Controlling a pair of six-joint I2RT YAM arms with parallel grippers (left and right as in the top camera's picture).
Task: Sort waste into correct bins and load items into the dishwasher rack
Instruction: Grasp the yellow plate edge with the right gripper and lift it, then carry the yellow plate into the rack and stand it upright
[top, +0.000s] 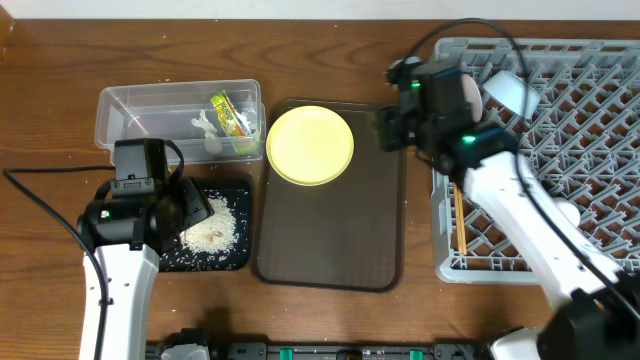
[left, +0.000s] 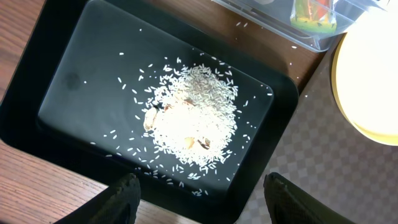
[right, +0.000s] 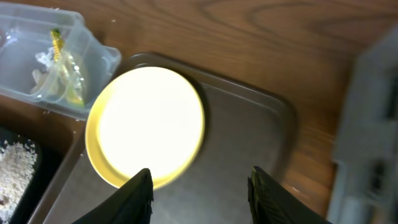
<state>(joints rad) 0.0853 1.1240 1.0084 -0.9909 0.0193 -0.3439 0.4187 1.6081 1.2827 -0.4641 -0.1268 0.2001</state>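
Note:
A round yellow plate (top: 309, 145) lies at the far end of the dark brown serving tray (top: 330, 250); it also shows in the right wrist view (right: 149, 124). My right gripper (top: 385, 128) (right: 199, 186) is open and empty, above the tray's right far corner beside the plate. My left gripper (top: 190, 205) (left: 202, 199) is open and empty over the black tray (top: 232, 262) (left: 74, 81), which holds a pile of rice scraps (left: 193, 118). The clear tub (top: 130, 105) holds the yellow-green wrapper (top: 230, 113) and a white scrap (top: 207, 127). The grey rack (top: 590, 110) holds a white bowl (top: 512, 92) and chopsticks (top: 460, 225).
The rack fills the right side and the right arm reaches across its left wall. A black cable runs over the wooden table at the left. Stray rice grains lie on the table between the black tray and the tub (left: 292, 46).

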